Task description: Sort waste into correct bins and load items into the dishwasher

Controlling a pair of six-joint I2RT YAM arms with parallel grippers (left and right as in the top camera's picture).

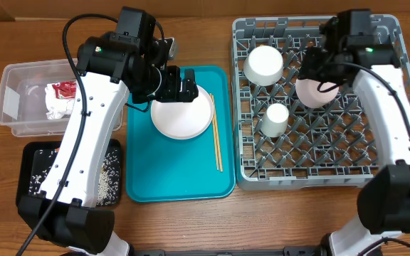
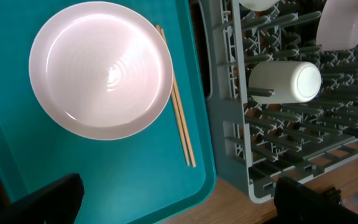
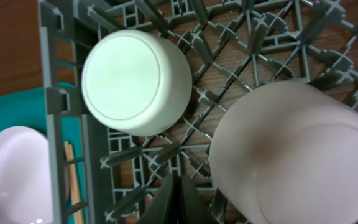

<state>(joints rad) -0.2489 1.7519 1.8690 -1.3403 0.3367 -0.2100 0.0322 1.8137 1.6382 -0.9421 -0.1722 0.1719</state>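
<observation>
Dishwasher (image 1: 319, 153) holds an upturned white bowl (image 1: 263, 65), a small cup (image 1: 277, 119) and a pale pink dish (image 1: 317, 91), so I judge loading mostly done. The round plate (image 1: 182, 114) and chopsticks (image 1: 216, 142) wait on the teal tray (image 1: 176, 178). Waste looks sorted, with napkins (image 1: 59, 107) and red wrapper (image 1: 64, 89) in the clear tub (image 1: 9, 107) and rice (image 1: 105, 178) in the black tray (image 1: 27, 149). Left claw (image 2: 176, 205) gapes wide and empty over the plate. Right claw (image 3: 179, 199) is pinched closed on nothing, beside the pink dish.

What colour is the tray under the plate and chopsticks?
Teal. The tray shows best in the left wrist view.
</observation>
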